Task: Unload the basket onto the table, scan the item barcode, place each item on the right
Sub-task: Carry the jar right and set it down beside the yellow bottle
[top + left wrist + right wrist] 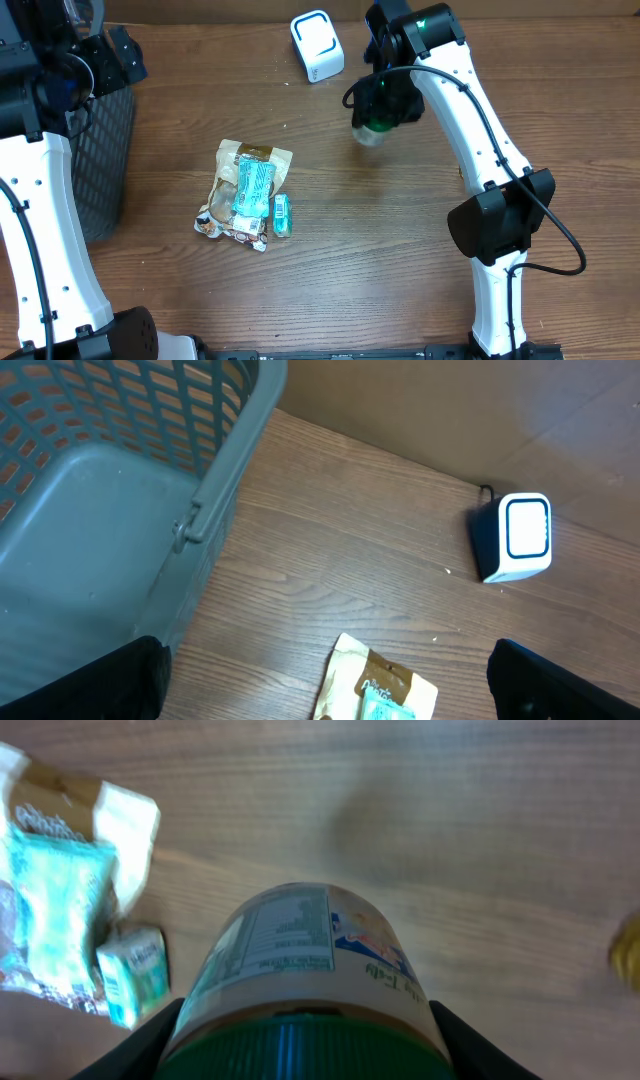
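Observation:
My right gripper (383,108) is shut on a jar with a green lid and a printed label (305,960), held above the table just right of the white barcode scanner (317,45). In the right wrist view the jar (300,1000) fills the space between both black fingers (150,1040). The scanner (518,536) stands at the back, its white face with a blue rim showing in the left wrist view. My left gripper (320,690) hovers open near the grey basket (90,510), nothing between its fingertips (560,685).
A pile of snack packets (246,190) and a small teal box (283,214) lies mid-table. A tan and brown pouch (375,680) of that pile shows below the left gripper. The mesh basket (105,150) stands at the left edge.

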Motion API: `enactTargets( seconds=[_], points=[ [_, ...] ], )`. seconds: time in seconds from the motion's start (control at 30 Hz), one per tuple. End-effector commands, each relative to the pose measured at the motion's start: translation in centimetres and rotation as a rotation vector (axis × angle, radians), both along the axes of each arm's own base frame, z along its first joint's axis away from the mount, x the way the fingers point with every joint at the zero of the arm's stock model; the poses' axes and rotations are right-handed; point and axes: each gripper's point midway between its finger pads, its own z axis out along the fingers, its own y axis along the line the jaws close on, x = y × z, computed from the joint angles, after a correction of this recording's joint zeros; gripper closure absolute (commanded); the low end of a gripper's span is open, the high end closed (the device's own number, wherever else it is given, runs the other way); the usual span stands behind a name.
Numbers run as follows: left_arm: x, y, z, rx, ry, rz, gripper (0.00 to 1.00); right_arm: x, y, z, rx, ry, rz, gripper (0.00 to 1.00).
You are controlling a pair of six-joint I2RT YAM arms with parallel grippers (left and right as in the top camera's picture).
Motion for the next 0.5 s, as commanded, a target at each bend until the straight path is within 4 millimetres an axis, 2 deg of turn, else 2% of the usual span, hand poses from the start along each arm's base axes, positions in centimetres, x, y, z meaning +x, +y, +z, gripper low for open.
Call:
enactTargets(
  seconds=[0.0, 0.1, 0.3, 0.47],
  points=[
    [0.2, -0.1, 0.9, 0.013, -0.024, -0.017, 0.00, -0.5, -0.2, 0.1, 0.003, 0.017, -0.007, 0.96],
    [0.2, -0.1, 0.9, 0.013, -0.024, -0.017, 0.00, -1.3, -0.8, -1.4, -0.032, 0.066, -0.008, 0.96],
    [0.2, -0.1, 0.9, 0.013, -0.024, -0.017, 0.01, -3.0, -4.1, -5.3, -0.227, 0.156, -0.080, 0.95],
    [0.2, -0.1, 0.9, 0.013, -0.024, -0.017, 0.00, -3.2, -5.6, -7.5, -0.247, 0.193, -0.107, 0.93]
  ],
)
